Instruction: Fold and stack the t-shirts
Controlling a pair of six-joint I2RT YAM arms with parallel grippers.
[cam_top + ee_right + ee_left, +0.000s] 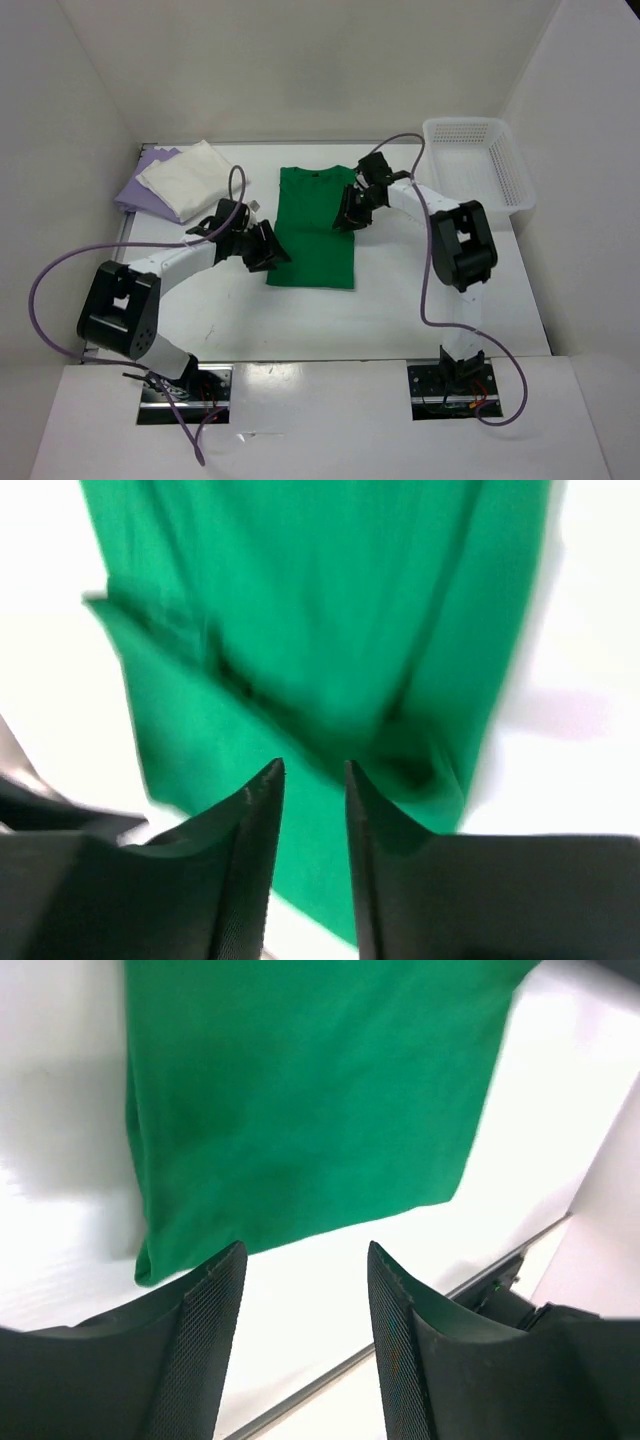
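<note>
The bright green t-shirt [315, 225] lies flat in the table's middle, its sides folded in to a long rectangle. My left gripper [268, 247] is open and empty at the shirt's lower left edge; its wrist view shows the shirt [300, 1100] ahead of the fingers. My right gripper [347, 214] is open and empty over the shirt's right edge, above a folded-in flap [300, 630]. The cream white t-shirt [192, 176] lies folded on the lavender purple t-shirt [135, 193] at the back left.
A white mesh basket [478, 165] stands at the back right. Purple cables loop from both arms. White walls close in the left, back and right sides of the table.
</note>
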